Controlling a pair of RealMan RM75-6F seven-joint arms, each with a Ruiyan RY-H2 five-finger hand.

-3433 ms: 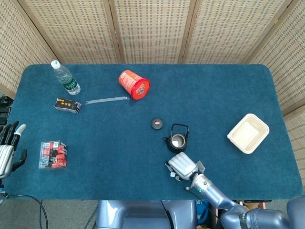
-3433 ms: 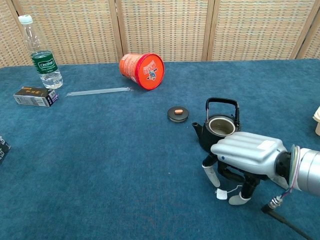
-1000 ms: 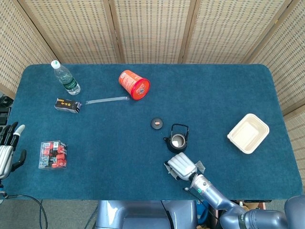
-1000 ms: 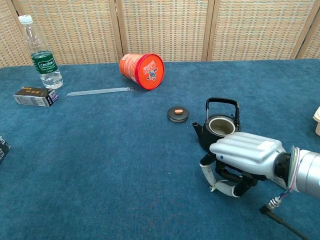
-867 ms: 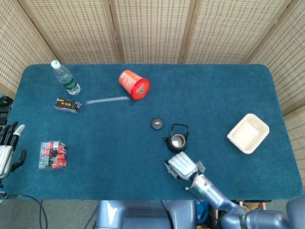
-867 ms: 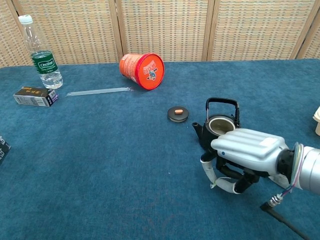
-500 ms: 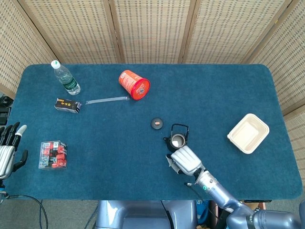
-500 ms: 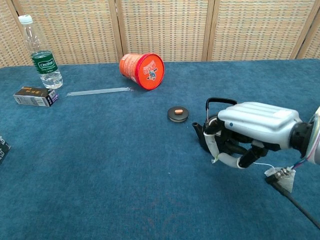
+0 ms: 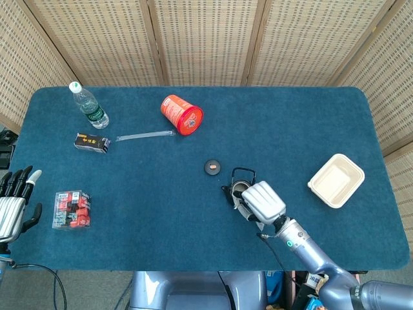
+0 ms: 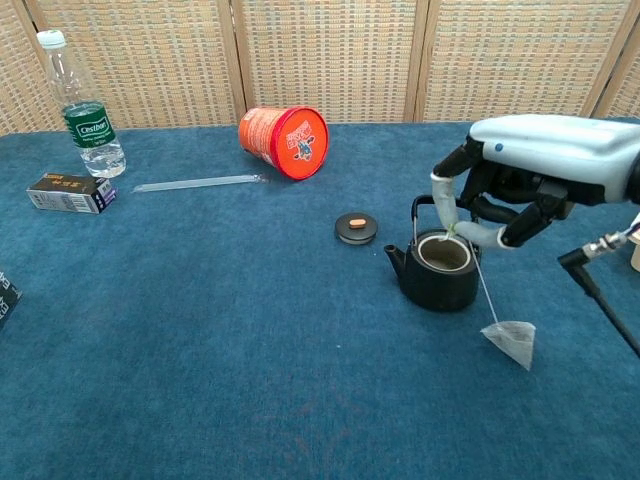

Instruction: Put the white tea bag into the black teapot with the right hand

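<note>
- Now the right hand (image 10: 500,205) pinches the string above the black teapot (image 10: 437,264), so the white tea bag (image 10: 510,342) dangles at its four o'clock, clear of the open mouth.
- The left hand (image 9: 14,205) idles, fingers apart, holding nothing.

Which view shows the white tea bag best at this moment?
The chest view. There the white tea bag hangs in the open on its string below the right hand, to the right of the black teapot and outside it. In the head view the hand covers that area and I cannot make the bag out.
</note>
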